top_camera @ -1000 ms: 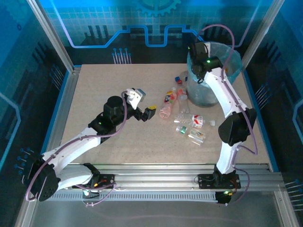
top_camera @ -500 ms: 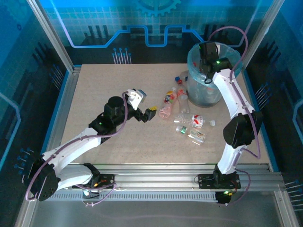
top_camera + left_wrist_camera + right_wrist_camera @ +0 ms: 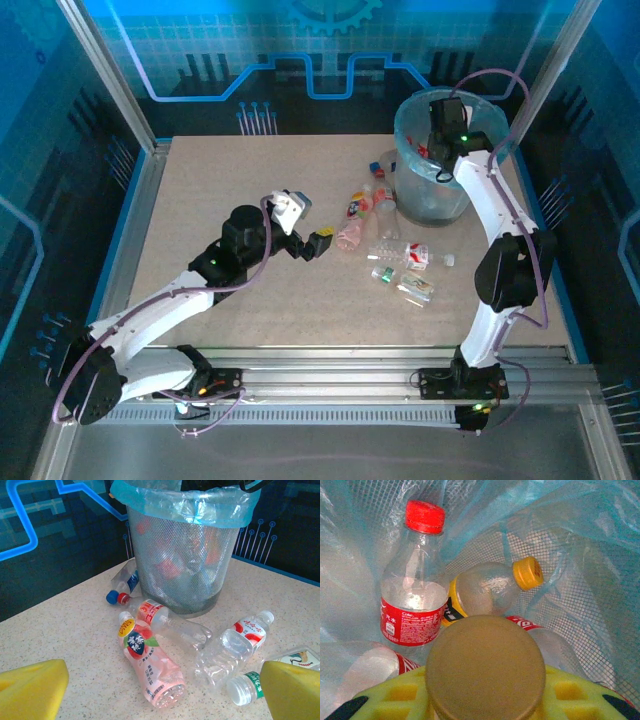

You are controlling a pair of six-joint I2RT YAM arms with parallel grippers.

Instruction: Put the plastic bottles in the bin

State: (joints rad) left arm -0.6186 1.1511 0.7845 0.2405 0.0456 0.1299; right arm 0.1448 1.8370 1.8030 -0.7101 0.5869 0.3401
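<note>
Several plastic bottles (image 3: 400,262) lie on the table just left of and in front of the bin (image 3: 432,200). Nearest my left gripper (image 3: 308,226) is a pink one (image 3: 150,665); that gripper hovers open, facing them, with nothing between its yellow fingers (image 3: 35,692). My right gripper (image 3: 441,140) hangs over the bin's mouth, shut on a bottle whose tan cap (image 3: 485,667) points at the camera. Below it in the blue-lined bin (image 3: 600,555) lie a red-capped bottle (image 3: 412,600), a yellow-capped one (image 3: 490,587) and others.
A blue-capped bottle (image 3: 125,582) and a red-labelled bottle (image 3: 165,620) lie against the bin's foot. A clear crushed bottle (image 3: 225,655) and a green-labelled one (image 3: 247,687) lie further right. Open tabletop (image 3: 200,180) stretches to the left, inside a metal frame (image 3: 140,200).
My right arm has moved slightly and sunk a little over the bin's mouth, carrying the bottle. The left arm has barely moved.
</note>
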